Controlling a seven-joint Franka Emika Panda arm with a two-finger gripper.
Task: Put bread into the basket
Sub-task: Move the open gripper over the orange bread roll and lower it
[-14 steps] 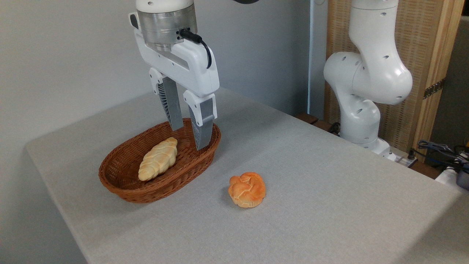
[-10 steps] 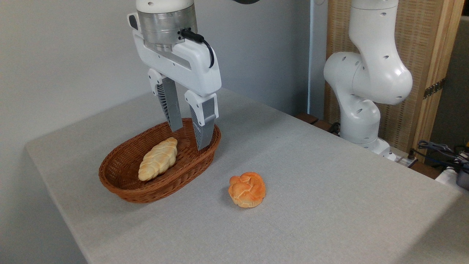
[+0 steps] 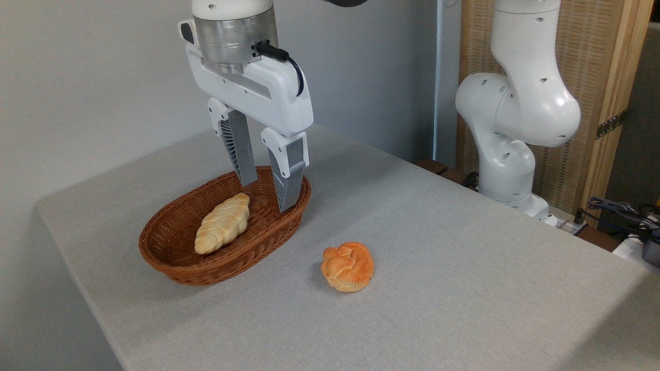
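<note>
The bread [image 3: 347,266] was a small round bun, orange-golden, with a glossy knotted top (paler along its lower edge). It sat alone on the grey tabletop [image 3: 438,257], to the right of the basket [image 3: 175,260] and apart from its rim. I counted two pieces of bread in all: this one bun on the tabletop and one pale, elongated braided loaf [image 3: 222,223] lying inside the basket. There was one basket, oval, brown and woven, with a thick rim. My hand [image 3: 266,195] hung above the basket's far right end with its two fingers spread apart and nothing between them, well clear of the bun.
</note>
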